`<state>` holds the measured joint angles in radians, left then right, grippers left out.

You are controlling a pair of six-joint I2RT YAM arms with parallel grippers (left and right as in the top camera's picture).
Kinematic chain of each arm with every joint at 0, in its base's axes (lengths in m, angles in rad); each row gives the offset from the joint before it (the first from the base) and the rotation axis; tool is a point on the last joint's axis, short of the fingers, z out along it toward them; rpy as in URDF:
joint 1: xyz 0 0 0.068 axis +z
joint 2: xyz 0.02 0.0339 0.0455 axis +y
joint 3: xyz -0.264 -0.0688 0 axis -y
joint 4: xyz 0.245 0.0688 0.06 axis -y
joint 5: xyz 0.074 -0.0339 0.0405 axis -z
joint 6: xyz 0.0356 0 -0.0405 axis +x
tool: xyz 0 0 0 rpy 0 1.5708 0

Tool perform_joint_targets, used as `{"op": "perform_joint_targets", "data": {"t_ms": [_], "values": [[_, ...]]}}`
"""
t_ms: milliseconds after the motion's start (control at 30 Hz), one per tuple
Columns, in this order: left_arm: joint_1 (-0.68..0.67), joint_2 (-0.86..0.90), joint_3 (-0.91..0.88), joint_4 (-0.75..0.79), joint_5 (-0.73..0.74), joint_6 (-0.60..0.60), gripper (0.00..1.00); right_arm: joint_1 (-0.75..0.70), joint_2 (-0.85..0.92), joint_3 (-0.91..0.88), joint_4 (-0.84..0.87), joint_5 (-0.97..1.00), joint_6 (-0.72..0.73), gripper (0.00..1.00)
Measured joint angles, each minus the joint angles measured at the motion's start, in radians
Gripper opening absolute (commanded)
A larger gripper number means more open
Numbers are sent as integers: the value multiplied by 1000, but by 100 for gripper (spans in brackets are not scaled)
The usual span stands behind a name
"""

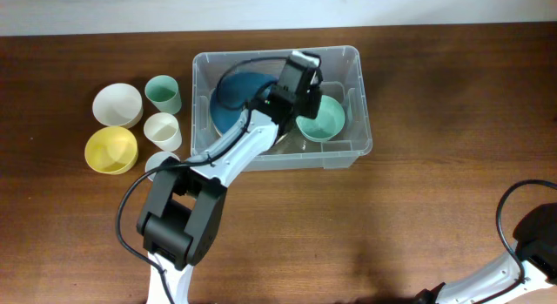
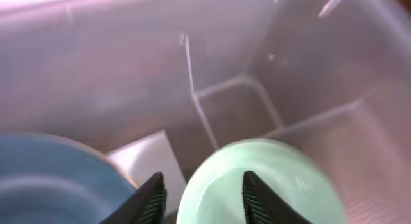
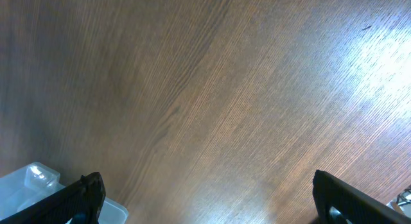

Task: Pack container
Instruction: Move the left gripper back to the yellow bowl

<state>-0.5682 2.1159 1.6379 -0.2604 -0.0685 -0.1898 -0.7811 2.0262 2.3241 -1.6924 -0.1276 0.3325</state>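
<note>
Container (image 1: pixel 339 156): it is set at the middle of the table (image 1: pixel 435 208). A blue dish (image 1: pixel 233 102) lies in its left half and a green bowl (image 1: pixel 324 123) in its right half.
Left gripper (image 2: pixel 202 178): it is lowered inside the container, over the green bowl. The jaws are seen partly parted, with the bowl's rim between them. A dark gap shows beside one finger, so nothing is judged to be gripped.
Right gripper (image 3: pixel 207 179): it is spread wide over bare table, with nothing between its fingers.
Step in hand: the green bowl is judged to be at the point of release inside the container.
Left to pack: a white bowl (image 1: pixel 117 104), a yellow bowl (image 1: pixel 110 151), a green cup, a white cup and a pale grey cup are grouped to the left of the container. All are well apart from both grippers.
Next move: a straight lift clear of the wall is called for before the arm is swung to that group. A sideways pull could drag the container.
Shown by the left wrist view only: the parted jaws, the rim between them, and the moulded ribs of the container's corner.
Shown by the overhead view only: the unpacked group and the container's place on the table. The left jaws are hidden there by the wrist.
Shown by the right wrist view only: the right jaws, which cannot be made out from overhead.
</note>
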Motion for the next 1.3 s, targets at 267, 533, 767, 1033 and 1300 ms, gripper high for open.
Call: {"op": "perform_joint_targets", "data": {"t_ms": [267,533,767,1033,1300], "values": [[22,2,299,-285,-78,70,99,0,0,0,0,0,0,99],[186,-5,597,-644,-155,79,99,0,0,0,0,0,0,99],[443,-93,651,-990,-175,77,99,0,0,0,0,0,0,99],[774,-117,637,-1280,-153,46,99,0,0,0,0,0,0,99],[967,-122,386,-1208,-30,36,99,0,0,0,0,0,0,99]]}}
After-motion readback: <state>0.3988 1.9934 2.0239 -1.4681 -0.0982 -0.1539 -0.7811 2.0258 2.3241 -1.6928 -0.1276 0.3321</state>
